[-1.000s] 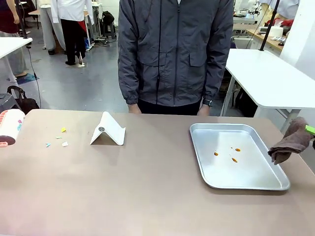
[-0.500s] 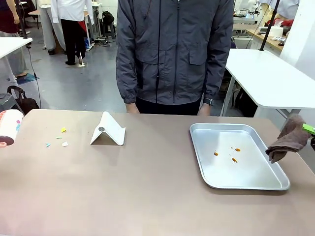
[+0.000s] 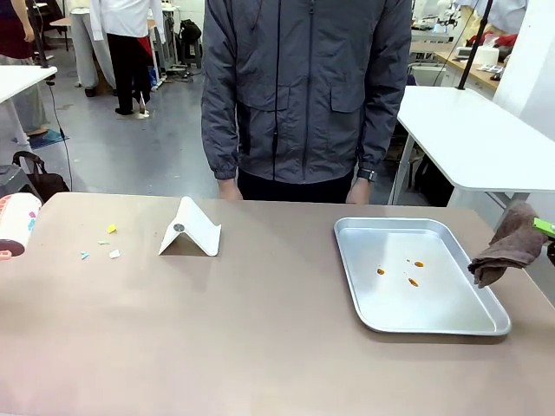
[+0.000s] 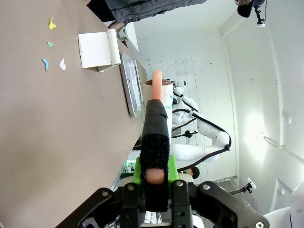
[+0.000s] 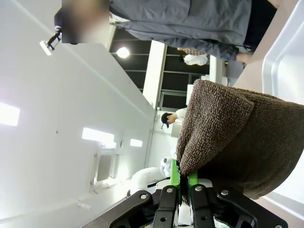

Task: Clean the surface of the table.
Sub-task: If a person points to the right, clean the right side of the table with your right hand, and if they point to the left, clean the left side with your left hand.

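Pinching a brown cloth (image 5: 237, 137) tight in the right gripper (image 5: 180, 185), hanging at the right edge of the table (image 3: 217, 329), just beside the metal tray (image 3: 340, 234). Clamping a black-handled roller (image 4: 156, 118) in the left gripper (image 4: 154, 175), at the left edge. Strewn nearby with paper scraps (image 3: 100, 245); faced by a person (image 3: 303, 95) standing at the far side.

Metal tray (image 3: 451, 305), white folded card (image 3: 194, 230)
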`<state>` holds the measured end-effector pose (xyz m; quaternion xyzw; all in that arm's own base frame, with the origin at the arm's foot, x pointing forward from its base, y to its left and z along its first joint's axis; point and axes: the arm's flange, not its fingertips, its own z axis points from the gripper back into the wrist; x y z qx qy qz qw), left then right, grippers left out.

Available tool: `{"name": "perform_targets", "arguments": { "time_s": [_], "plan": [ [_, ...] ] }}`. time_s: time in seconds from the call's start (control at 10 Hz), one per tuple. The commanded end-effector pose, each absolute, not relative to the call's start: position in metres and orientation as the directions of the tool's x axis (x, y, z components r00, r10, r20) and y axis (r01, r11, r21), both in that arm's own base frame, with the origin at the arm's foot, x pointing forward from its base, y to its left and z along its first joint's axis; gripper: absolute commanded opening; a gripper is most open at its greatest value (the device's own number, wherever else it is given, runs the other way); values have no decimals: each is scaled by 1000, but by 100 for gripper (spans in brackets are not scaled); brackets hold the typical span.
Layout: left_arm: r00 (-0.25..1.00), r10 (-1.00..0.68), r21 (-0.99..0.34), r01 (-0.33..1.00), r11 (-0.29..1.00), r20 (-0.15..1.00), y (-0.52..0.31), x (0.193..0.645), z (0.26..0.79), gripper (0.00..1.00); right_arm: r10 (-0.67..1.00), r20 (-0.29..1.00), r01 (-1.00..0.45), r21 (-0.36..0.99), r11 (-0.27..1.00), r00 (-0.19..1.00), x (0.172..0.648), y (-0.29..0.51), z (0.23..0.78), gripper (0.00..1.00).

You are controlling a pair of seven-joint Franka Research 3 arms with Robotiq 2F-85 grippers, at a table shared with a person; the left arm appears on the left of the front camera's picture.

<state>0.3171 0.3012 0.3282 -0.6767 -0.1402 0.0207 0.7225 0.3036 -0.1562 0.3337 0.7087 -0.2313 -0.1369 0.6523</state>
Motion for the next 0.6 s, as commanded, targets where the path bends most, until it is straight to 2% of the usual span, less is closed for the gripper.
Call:
{"name": "perform_targets", "arguments": {
  "time_s": [0.0, 0.5],
  "plan": [
    [959, 220, -984, 167, 67, 178, 301, 315, 332, 0, -506, 92, -128, 991, -36, 857, 304, -157, 342, 0],
    [959, 220, -984, 167, 67, 178, 301, 315, 332, 0, -506, 92, -128, 991, -36, 857, 304, -157, 342, 0]
  ]
}}
